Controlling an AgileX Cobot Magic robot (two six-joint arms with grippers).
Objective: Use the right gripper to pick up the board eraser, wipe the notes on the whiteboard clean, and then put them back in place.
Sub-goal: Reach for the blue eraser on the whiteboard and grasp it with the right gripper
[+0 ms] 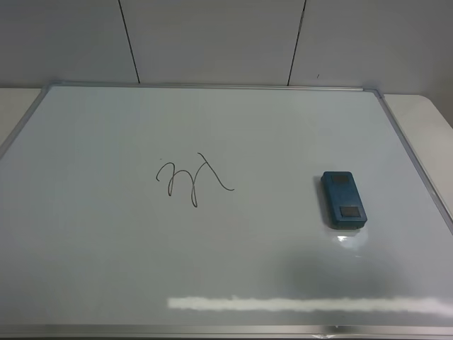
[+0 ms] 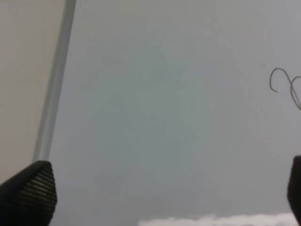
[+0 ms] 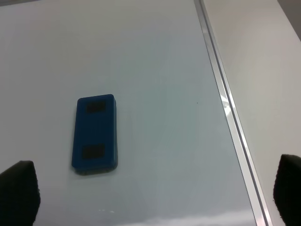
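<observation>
Writing – one thin black marker scribble [image 1: 191,180], a few loops, not readable as any word. It sits left of centre on the large glossy white board [image 1: 106,248]. The small teal-blue rectangular eraser block [image 1: 344,199], two darker square patches on top, lies flat on the board's right side, near the silver-grey metal frame [image 1: 420,170], well apart from the scribble. The black two-fingered right gripper [image 3: 154,190] is held back from the eraser – jaws spread wide, gripping nothing. The left gripper [image 2: 162,190] faces the board's left edge, jaws wide, empty.
</observation>
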